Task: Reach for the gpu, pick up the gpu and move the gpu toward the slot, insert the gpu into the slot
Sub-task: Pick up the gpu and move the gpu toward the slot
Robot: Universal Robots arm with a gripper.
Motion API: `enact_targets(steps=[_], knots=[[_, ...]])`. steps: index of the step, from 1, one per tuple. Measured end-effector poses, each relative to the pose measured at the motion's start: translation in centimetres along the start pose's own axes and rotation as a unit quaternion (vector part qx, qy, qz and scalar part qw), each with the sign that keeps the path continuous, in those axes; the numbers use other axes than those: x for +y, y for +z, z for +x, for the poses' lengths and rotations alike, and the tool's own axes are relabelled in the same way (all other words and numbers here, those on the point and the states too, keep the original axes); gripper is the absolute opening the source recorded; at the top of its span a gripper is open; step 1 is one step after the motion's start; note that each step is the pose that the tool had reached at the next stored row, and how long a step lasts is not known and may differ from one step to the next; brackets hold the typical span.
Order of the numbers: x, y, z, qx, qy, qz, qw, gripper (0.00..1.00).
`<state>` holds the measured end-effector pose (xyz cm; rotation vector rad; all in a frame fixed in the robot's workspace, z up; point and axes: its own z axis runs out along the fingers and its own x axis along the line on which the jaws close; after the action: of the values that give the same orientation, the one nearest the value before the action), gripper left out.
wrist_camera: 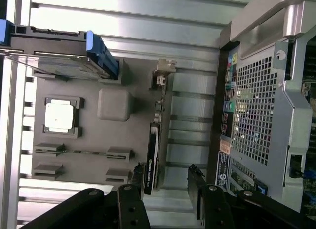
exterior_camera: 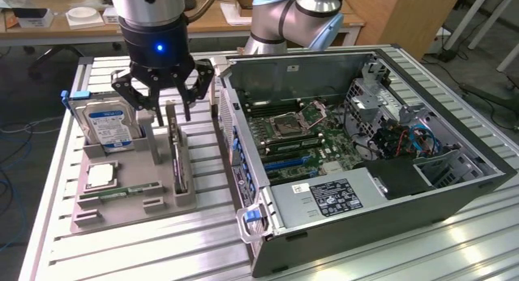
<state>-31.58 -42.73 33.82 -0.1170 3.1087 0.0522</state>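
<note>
Black gripper [exterior_camera: 168, 114], jaws apart, above black graphics card [exterior_camera: 176, 159] standing on edge along grey plastic holder's [exterior_camera: 130, 202] case-side edge. Likely light, stiff and fragile. Best pinched across its flat faces near the top edge.

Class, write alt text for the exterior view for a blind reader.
An open gripper hangs over the gpu, which stands on edge in a grey holder, beside an open computer case showing the blue slot.

The claw [exterior_camera: 169, 109] hangs downward, jaws spread wide.
</note>
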Motion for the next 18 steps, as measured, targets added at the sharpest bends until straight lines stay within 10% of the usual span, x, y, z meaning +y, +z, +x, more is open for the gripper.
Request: enact_targets(steps=[11, 18], knots=[[0.46, 1.78, 0.1, 0.0008, 0.001, 0.0105, 0.9999, 0.48], [0.56, 2.92, 0.3, 0.0002, 0.029, 0.0121, 0.9995, 0.48]])
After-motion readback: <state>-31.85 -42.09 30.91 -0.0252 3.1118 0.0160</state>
